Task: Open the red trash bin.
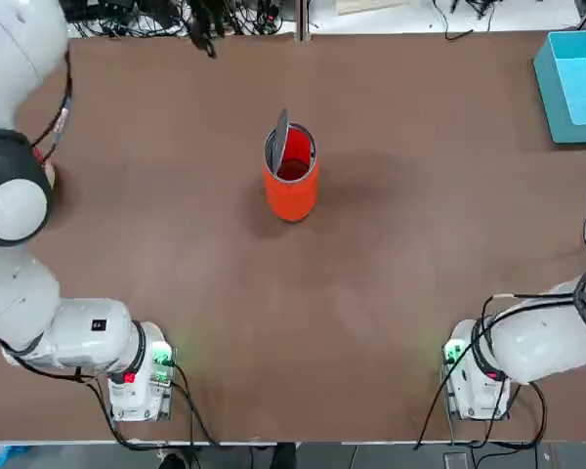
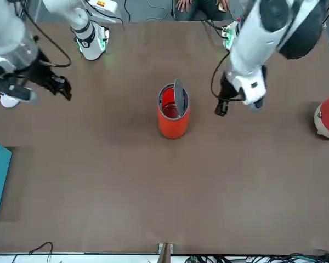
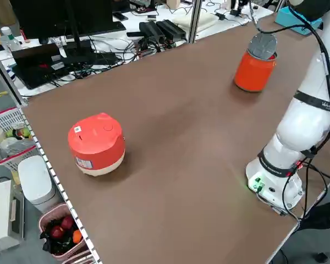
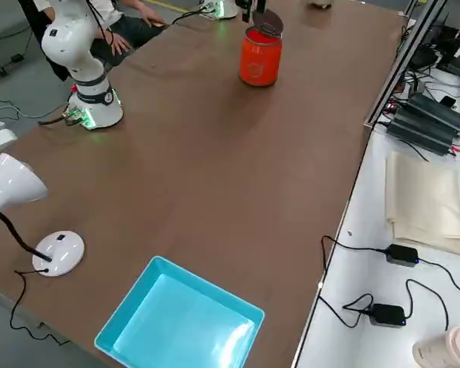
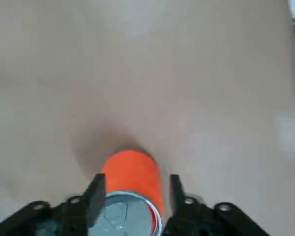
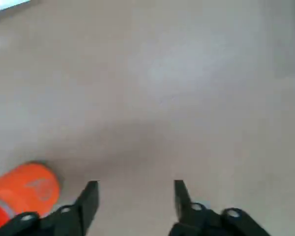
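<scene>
Brown tabletop (image 1: 176,244) fills the scene, cables and equipment crowd the benches around it, and the red trash bin (image 1: 291,174) stands upright near the table's middle, a little toward the far edge from the arm bases. Its round grey swing lid (image 1: 278,137) is tipped up almost on edge, so the red inside shows from overhead; by the look of it, the opening is largely done, though the lid could swing back.

Relative to the bin, the left gripper (image 2: 222,104) hangs to the robot's left and somewhat above the table, close by but not touching it. In the left wrist view the left gripper (image 5: 133,189) has its fingers spread apart with nothing between them, and the bin's rim and orange wall appear framed between the two fingers (image 5: 96,189), so the bin lies straight ahead of this pincer. The right gripper (image 2: 60,87) is well apart from the bin on the robot's right; the right wrist view shows the right gripper (image 6: 133,196) likewise parted and empty, with the bin off to one side of its view.

The bin's long axis is vertical and the lid pivots across its mouth. The left arm is clearly nearer, so any further push on the lid would fall to it.
</scene>
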